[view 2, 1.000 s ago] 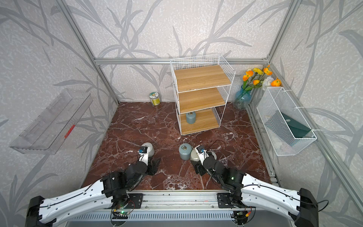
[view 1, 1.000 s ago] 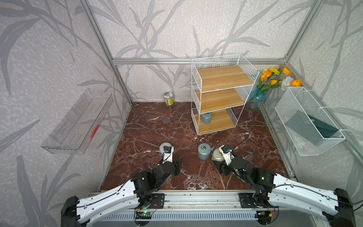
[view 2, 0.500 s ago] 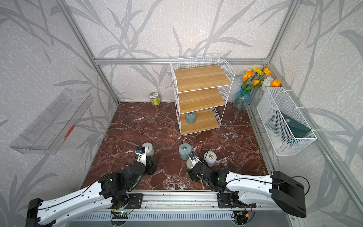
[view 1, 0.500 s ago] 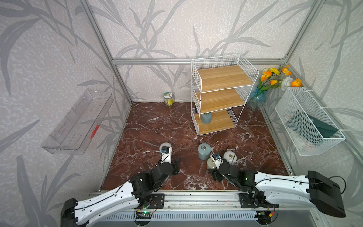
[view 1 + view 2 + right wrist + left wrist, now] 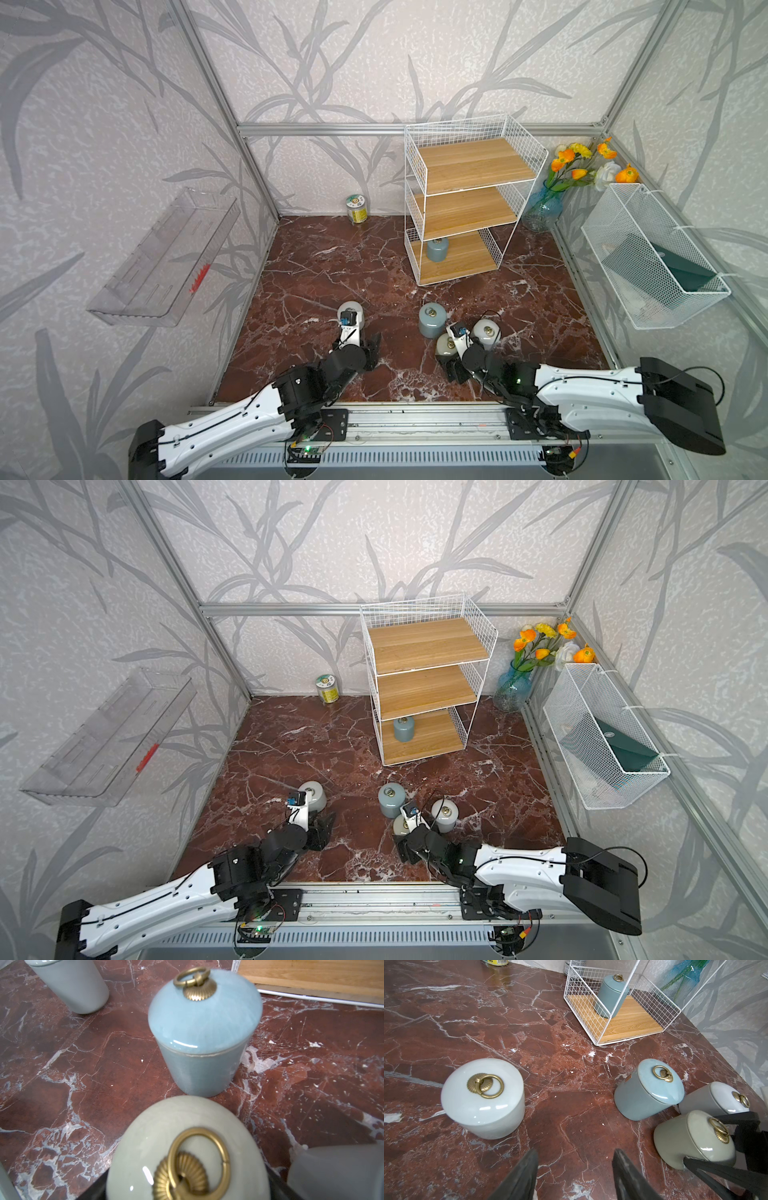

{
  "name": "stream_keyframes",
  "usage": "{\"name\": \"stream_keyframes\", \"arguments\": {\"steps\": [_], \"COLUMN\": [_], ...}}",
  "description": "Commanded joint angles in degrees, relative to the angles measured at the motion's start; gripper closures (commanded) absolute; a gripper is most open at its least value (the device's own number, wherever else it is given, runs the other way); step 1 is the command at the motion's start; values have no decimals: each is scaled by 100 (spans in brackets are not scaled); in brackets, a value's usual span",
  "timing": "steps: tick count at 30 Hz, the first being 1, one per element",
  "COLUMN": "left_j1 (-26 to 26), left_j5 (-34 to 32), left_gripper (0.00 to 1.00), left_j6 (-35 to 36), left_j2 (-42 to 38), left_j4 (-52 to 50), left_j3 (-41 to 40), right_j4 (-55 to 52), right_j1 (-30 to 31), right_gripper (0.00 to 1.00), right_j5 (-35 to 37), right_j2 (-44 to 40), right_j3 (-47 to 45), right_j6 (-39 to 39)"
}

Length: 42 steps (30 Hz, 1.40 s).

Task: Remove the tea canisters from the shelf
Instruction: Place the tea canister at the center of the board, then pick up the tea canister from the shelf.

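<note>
Our right gripper (image 5: 704, 1140) sits around the beige canister (image 5: 443, 347) on the table (image 5: 332, 266), but we cannot tell if it squeezes. We should open wide, then pull back slowly so nothing tips.

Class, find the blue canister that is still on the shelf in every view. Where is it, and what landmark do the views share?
Top view: blue canister on the bottom board, toward its left edge.
Top view: same spot, on that board.
Left wrist: standing on the board, behind the wire grid, canister.
Right wrist: not in it.
Shared landmark: the bottom board, seen in all four.
</note>
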Motion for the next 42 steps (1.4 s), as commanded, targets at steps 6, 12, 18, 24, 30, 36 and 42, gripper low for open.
{"name": "stream_keyframes", "arguments": {"steps": [6, 12, 18, 24, 30, 36, 42], "left_j1": [38, 45, 38, 45, 38, 46, 73], "left_j5": [-112, -129, -121, -177, -170, -206, -213], "left_gripper": [41, 41, 41, 41, 40, 39, 39], "left_j6": [-102, -135, -110, -82, -156, -130, -146], "left_j2": [-114, -108, -112, -110, -124, -96, -30], "left_j4": [-64, -29, -64, -127, -136, -125, -144], "left_j3": [-74, -102, -75, -31, -62, -75, -44], "right_j4": [-575, -1580, -1177, -1118, -7, 781, 890], "right_j1": [52, 52, -40, -1382, -2496, -3167, -3408], "right_gripper": [5, 2, 2, 2, 2, 2, 2], "right_j5": [146, 303, 1349, 727, 49, -626, -846], "right_j2": [-909, -1624, -2235, -1599, -588, 1094, 2579], "right_j3": [278, 804, 877, 1213, 1132, 1718, 2804], "right_j6": [-148, -336, -1047, -1204, -1389, -1642, -1900]}}
